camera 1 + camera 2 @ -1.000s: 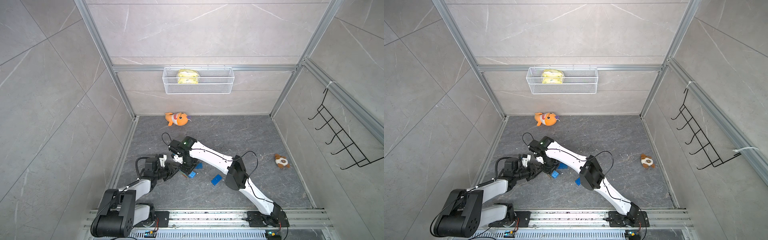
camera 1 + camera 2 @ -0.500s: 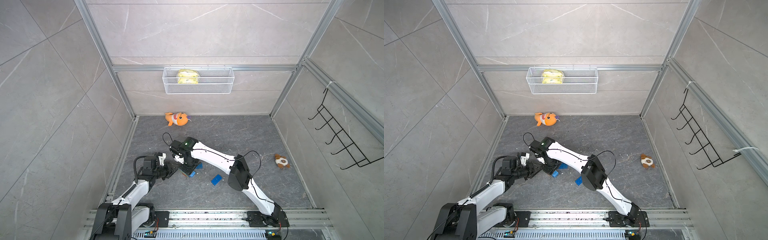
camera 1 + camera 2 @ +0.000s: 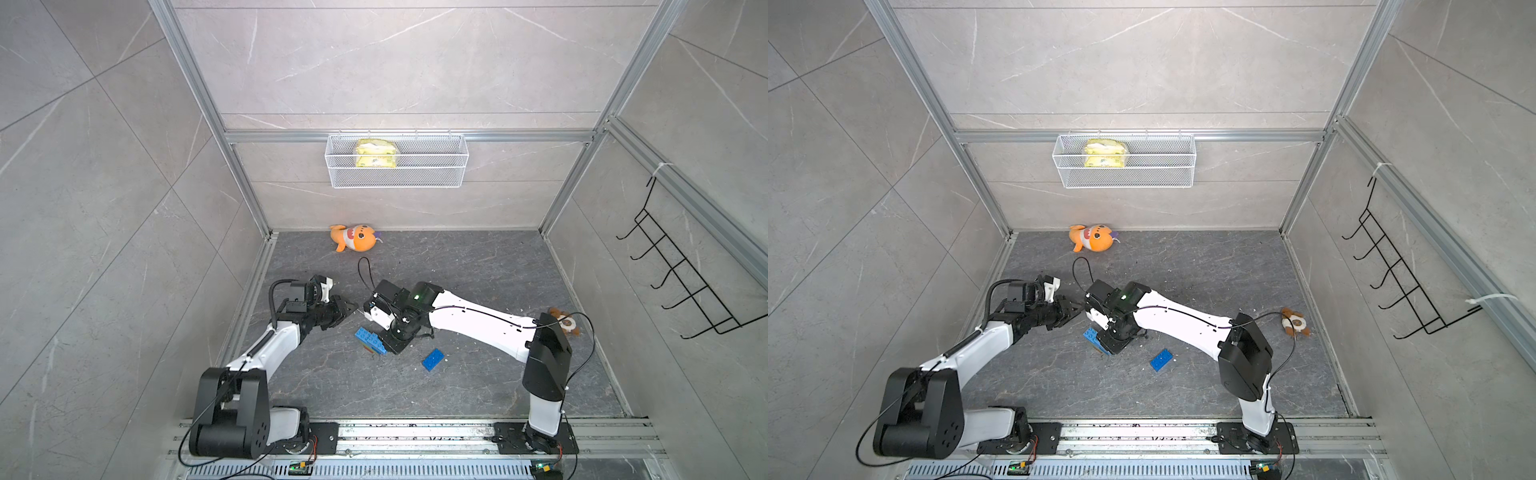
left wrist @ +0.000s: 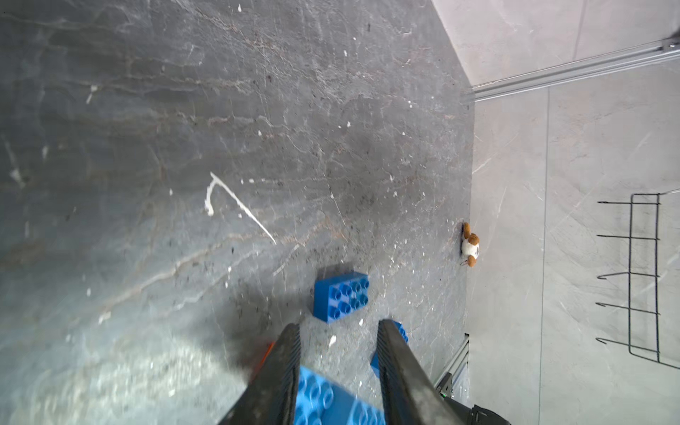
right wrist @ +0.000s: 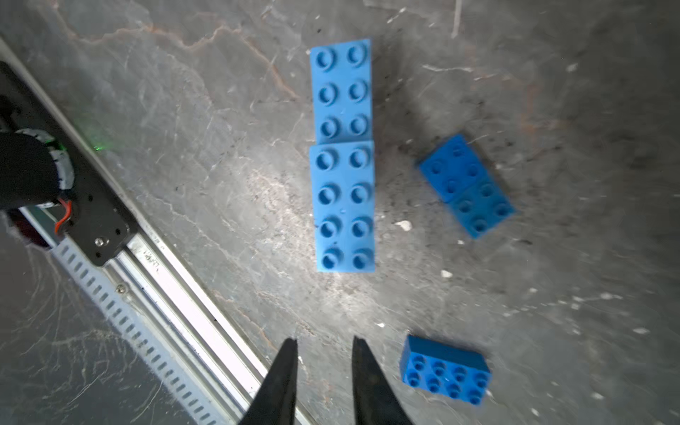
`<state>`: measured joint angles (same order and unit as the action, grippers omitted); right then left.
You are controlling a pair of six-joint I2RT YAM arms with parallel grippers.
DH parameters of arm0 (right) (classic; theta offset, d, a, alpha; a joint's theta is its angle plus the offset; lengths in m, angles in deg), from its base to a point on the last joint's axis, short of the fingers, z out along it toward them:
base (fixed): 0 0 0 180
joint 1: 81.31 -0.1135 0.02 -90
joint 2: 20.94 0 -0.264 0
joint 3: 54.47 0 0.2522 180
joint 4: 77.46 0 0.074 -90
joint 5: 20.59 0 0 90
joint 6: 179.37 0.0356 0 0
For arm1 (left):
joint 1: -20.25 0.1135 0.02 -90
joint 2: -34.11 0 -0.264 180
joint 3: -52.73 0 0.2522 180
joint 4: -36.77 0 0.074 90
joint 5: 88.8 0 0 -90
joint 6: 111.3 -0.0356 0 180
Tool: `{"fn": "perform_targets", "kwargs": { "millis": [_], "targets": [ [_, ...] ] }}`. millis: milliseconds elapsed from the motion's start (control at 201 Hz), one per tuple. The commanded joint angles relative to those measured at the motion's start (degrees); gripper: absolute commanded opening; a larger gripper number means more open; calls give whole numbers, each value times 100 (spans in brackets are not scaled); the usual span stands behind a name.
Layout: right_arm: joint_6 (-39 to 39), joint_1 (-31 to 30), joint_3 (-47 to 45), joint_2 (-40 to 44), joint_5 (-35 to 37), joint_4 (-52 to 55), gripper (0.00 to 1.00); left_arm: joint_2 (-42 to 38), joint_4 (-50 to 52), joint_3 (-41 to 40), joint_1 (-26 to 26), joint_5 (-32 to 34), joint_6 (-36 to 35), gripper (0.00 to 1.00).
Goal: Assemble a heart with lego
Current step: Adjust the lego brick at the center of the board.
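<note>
The only container is the white wire basket (image 3: 397, 178) hung on the back wall, and it holds one yellow packet (image 3: 375, 153) lying toward its left end. Everything else sits on the dark surface (image 3: 478, 270).

The heart (image 3: 370, 340) lies near the middle front of the surface, blue studs up, with lime and red showing at its lower edge. The left gripper (image 3: 351, 308) hangs just beyond it, and in the left wrist view its fingers (image 4: 290, 353) are spread with nothing pinched. The heart's blue shows beneath them. The right gripper (image 3: 392, 347) points down at the heart's right end. In the right wrist view its fingers (image 5: 289, 364) stand narrowly apart over bare surface.

A second ago both grippers crowded together at the heart. Now the left one has drawn back toward the wall and the heart lies slightly further left. The loose blue brick (image 3: 432, 359), the orange plush shark (image 3: 355, 239) and the basket have not moved.
</note>
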<state>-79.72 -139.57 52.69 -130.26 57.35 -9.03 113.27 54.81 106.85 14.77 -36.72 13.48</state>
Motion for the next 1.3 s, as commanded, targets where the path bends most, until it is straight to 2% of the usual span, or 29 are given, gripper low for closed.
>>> {"fn": "perform_targets", "kwargs": {
  "millis": [0,259,678,897,1146,1295],
  "targets": [
    [342,-36,-410,42,-1006,-879,27,397,-164,252,4,-489,-212,37],
    [538,39,-435,-295,-688,-1103,26,567,-743,-51,-279,-767,124,34],
    [394,394,-213,-493,-242,-825,26,55,-954,-891,-340,-629,352,31],
    [238,525,-127,-651,-135,-757,26,-523,-1104,-1425,-358,-526,697,29],
    [121,687,-177,-683,-44,-728,26,-1404,-872,-2001,-358,-210,963,27],
    [73,784,-116,-764,37,-782,26,-1677,-794,-2219,-374,-132,1024,26]
  ]
}}
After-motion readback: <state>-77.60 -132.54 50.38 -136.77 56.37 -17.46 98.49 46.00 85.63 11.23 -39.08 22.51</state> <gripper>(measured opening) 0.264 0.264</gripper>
